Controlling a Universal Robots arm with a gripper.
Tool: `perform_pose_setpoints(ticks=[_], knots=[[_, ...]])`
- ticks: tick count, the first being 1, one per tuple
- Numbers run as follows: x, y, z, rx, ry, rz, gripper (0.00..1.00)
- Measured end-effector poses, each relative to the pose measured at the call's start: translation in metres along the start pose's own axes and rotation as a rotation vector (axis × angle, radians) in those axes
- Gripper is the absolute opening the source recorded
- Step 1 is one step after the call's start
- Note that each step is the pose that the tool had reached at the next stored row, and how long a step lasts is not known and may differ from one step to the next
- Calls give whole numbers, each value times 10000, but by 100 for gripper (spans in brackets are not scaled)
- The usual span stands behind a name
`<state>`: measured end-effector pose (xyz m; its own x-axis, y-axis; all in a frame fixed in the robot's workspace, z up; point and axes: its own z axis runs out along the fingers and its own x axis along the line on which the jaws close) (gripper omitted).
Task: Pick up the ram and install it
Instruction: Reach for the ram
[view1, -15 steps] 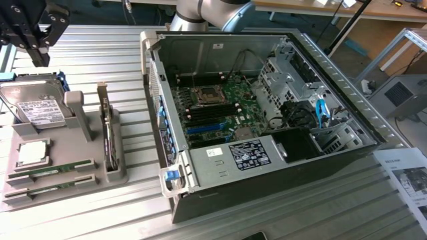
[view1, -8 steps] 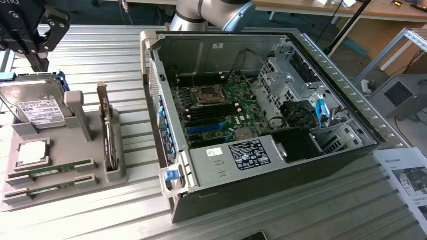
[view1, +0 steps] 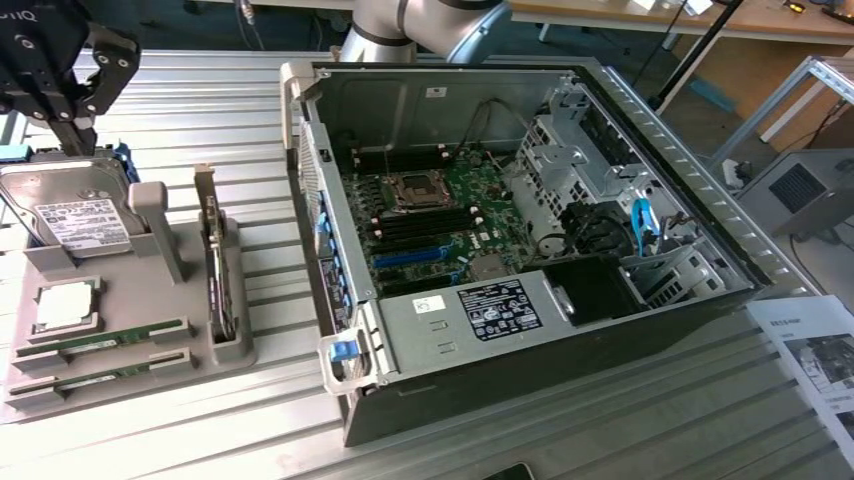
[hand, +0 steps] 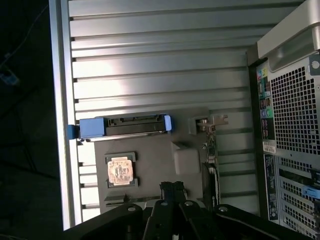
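- Exterior view: gripper (view1: 74, 125) hangs at the far end of the tray (view1: 147, 360), over the drive (view1: 74, 215). Fingers closed together, nothing between them.
- Ram (view1: 104, 343) stands on its long edge in a slot at the near end of the tray. A second stick (view1: 91, 378) lies just beside it, nearer the tray edge.
- Ram is well apart from the gripper, with the drive and the CPU (view1: 64, 305) between them.
- Card (view1: 214, 270) stands upright on the tray's side nearest the PC case (view1: 534, 250). The case lies open on the slatted table (view1: 240, 90), board (view1: 441, 215) exposed.
- Writing: white letters on the gripper body are cut by the frame edge; the last look like "IQ". White label on the drive, label (view1: 501, 305) on the power-supply cover and a printed sheet (view1: 814, 360) at the exterior view's right: text too small to read.
- Wrist view: gripper (hand: 172, 189) fingertips meet, empty, above the tray (hand: 150, 155).
- CPU (hand: 120, 170) sits in its pocket close to the fingertips. Drive (hand: 125, 126), in a blue carrier, lies beyond it.
- Card (hand: 212, 150) runs along the tray edge toward the case (hand: 290, 125).
- Cannot make out the ram with certainty here.
- Writing: small stickers on the case rear, unreadable.
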<state>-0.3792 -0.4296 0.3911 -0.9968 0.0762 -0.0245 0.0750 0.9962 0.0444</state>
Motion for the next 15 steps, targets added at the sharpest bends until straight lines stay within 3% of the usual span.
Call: perform_pose_setpoints(ticks=[15], knots=[[-19,-246,-11,1,1,1,11]])
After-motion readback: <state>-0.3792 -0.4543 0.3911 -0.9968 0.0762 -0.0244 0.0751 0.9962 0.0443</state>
